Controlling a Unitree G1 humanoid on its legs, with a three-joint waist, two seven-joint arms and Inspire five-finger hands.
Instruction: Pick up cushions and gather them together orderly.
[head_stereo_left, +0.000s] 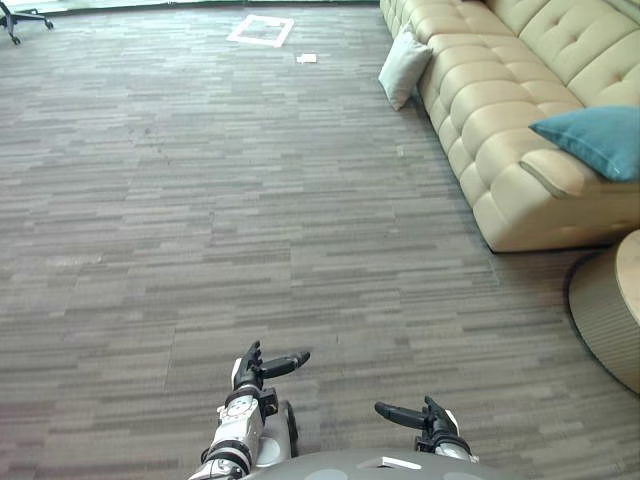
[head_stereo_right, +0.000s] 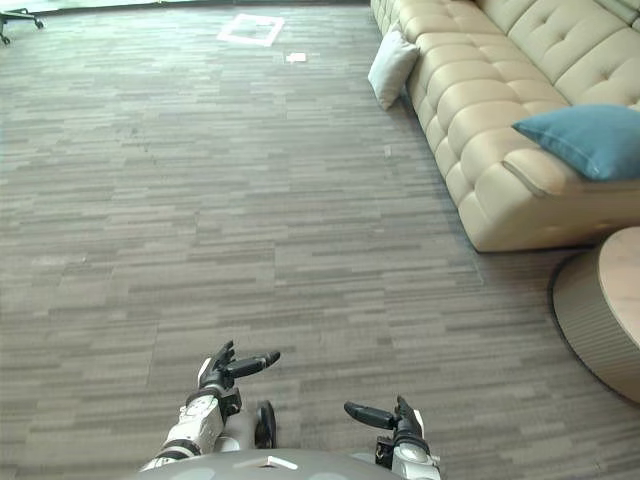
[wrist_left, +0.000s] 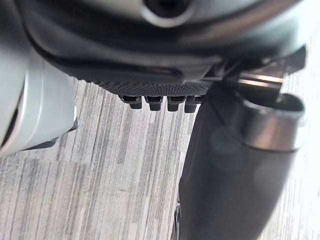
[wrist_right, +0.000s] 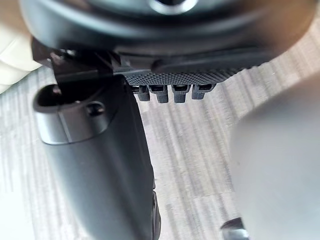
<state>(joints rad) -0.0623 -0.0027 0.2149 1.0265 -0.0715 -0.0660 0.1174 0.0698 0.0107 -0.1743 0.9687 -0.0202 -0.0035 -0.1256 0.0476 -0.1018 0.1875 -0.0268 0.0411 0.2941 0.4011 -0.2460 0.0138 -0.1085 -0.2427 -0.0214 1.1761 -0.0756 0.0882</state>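
We are at the very start of the job, in the approach step, with no cushion in hand. Our left hand (head_stereo_left: 252, 372) and right hand (head_stereo_left: 432, 418) hang low in front of us over the grey carpet (head_stereo_left: 200, 200). Both have their fingers released and stretched loosely, the thumbs standing apart, and they grasp nothing. The wrist views agree: past each hand there is bare carpet.

The task's things lie well ahead and to our right. A white cushion (head_stereo_left: 405, 68) stands on the carpet far off. It seems to lean against the front of the beige sofa (head_stereo_left: 500, 110), though at this distance we cannot be sure the two touch. A blue cushion (head_stereo_left: 592, 140) lies on the sofa's nearer end, on the seat, well apart from the white one. A round low piece of furniture (head_stereo_left: 605, 305) sits on the carpet just this side of the sofa's end, at our right.

We judge the next move to be a walk, not a reach, since both cushions are far beyond our arms. The white cushion on the carpet looks like the one out of place, so we would head forward and to the right toward it. We would keep clear of the round piece, then bend low and take the cushion between both hands. The sofa seat beside the blue cushion looks a sensible place to gather them side by side.
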